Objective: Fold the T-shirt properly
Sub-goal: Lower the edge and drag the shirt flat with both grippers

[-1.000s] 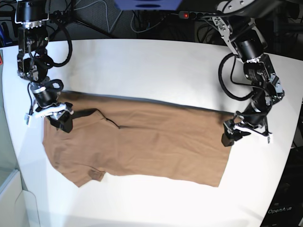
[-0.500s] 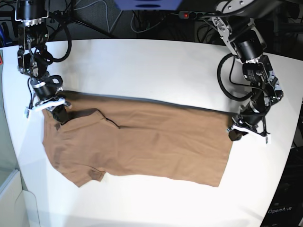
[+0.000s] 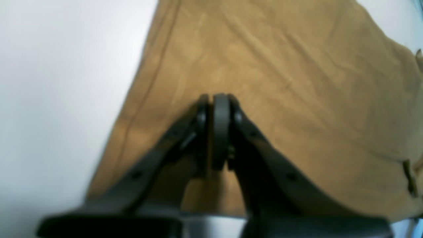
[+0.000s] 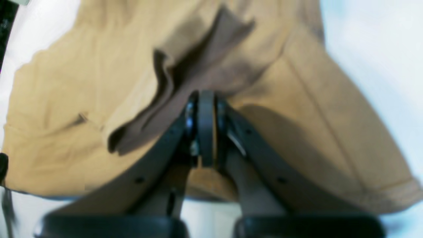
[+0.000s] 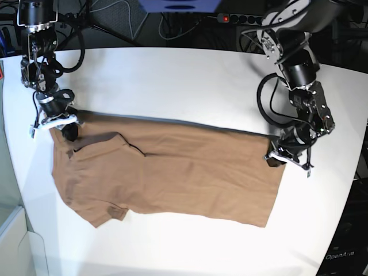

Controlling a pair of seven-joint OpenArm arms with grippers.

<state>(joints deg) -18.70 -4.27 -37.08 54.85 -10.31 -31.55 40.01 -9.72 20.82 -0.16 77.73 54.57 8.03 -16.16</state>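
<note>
The tan-brown T-shirt point(image 5: 172, 178) lies flat on the white table, folded lengthwise, with its sleeve end at the left and its hem at the right. My right gripper point(image 5: 70, 132) is at the far left corner by the collar. In the right wrist view this gripper point(image 4: 205, 94) is shut, with a raised fold of the T-shirt point(image 4: 82, 82) at its pads. My left gripper point(image 5: 276, 159) is at the far right hem corner. In the left wrist view that gripper point(image 3: 213, 99) is shut on the T-shirt point(image 3: 297, 66) near its hem edge.
The white table point(image 5: 172, 80) reaches well beyond the shirt at the back and front. Cables and a power strip point(image 5: 230, 18) run behind its far edge. A clear bin point(image 5: 14, 241) stands off the front left corner.
Both grippers went from open to shut. The right gripper shifted back and left to the collar corner. The left gripper moved slightly left onto the hem corner.
</note>
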